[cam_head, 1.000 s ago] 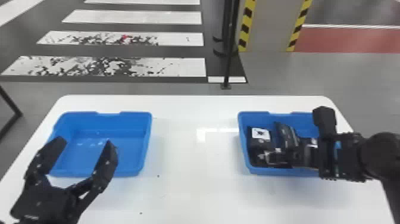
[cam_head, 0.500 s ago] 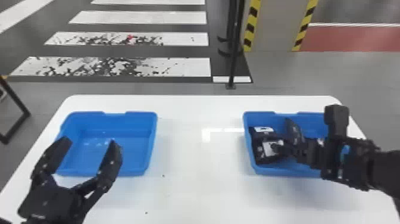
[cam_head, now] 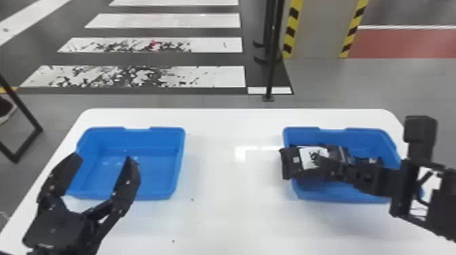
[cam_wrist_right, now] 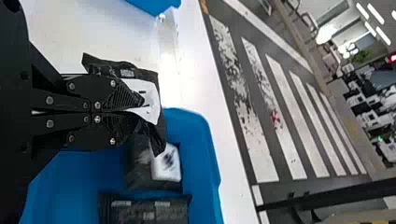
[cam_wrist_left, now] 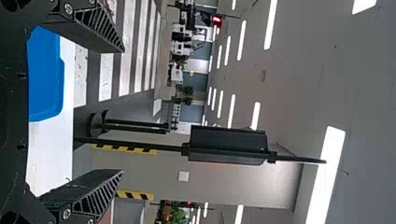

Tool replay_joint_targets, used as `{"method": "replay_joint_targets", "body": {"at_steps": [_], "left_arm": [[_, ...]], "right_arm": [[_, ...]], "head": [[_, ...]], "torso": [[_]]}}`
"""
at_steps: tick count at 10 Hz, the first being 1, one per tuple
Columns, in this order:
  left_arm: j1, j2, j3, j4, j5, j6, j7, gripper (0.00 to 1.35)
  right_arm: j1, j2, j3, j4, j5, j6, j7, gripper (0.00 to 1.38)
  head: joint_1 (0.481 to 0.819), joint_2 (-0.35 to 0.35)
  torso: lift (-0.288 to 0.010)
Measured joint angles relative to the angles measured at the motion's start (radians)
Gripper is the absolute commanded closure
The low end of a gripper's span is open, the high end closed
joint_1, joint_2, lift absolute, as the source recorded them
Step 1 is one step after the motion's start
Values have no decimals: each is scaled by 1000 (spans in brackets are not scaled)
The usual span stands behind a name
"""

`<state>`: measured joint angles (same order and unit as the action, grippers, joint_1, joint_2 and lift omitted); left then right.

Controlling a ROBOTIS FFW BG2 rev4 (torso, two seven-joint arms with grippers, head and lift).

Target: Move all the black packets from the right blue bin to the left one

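Observation:
My right gripper [cam_head: 325, 165] is over the left side of the right blue bin [cam_head: 342, 197], shut on a black packet [cam_head: 295, 162] with a white label. In the right wrist view the gripper [cam_wrist_right: 135, 105] pinches that packet [cam_wrist_right: 152, 81], and two more black packets, one labelled [cam_wrist_right: 140, 161] and one darker [cam_wrist_right: 149, 211], lie in the bin. My left gripper [cam_head: 101, 159] stands open in front of the left blue bin [cam_head: 179, 159], which holds no packets. Its fingers are wide apart in the left wrist view, with the gripper [cam_wrist_left: 122, 112] holding nothing.
Both bins stand on a white table [cam_head: 224, 210], with a wide stretch of tabletop between them. Behind the table a thin black post [cam_head: 271, 67] rises from the floor.
The right gripper has lifted a packet from inside the right bin up to its left rim. The left gripper stays open in about the same place over the table.

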<state>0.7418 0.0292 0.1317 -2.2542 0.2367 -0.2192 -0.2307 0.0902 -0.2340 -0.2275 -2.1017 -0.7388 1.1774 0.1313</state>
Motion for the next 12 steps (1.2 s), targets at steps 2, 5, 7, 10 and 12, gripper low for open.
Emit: {"method": "replay_joint_targets", "body": {"at_steps": [2, 5, 7, 10, 12], "left_arm": [[-7, -2, -8, 0, 14, -15, 1, 116], [-18, 11, -50, -5, 63, -8, -2, 116], [-58, 40, -107, -26, 133, 120, -56, 116], [-117, 69, -176, -37, 259, 282, -94, 116], [-127, 73, -183, -37, 274, 323, -101, 116]], "right_arm": [[37, 0, -6, -90, -112, -14, 64, 1161], [-20, -1, 51, 21, -285, -58, 227, 1161], [-85, -17, 134, 165, -364, -120, 309, 1161], [-135, -35, 244, 218, -422, -139, 326, 1161], [-147, -42, 312, 234, -455, -141, 326, 1161]], "head": [[695, 110], [695, 179], [695, 161], [695, 138], [695, 164]], "torso": [[-140], [-140], [-140], [-140], [-140]]}}
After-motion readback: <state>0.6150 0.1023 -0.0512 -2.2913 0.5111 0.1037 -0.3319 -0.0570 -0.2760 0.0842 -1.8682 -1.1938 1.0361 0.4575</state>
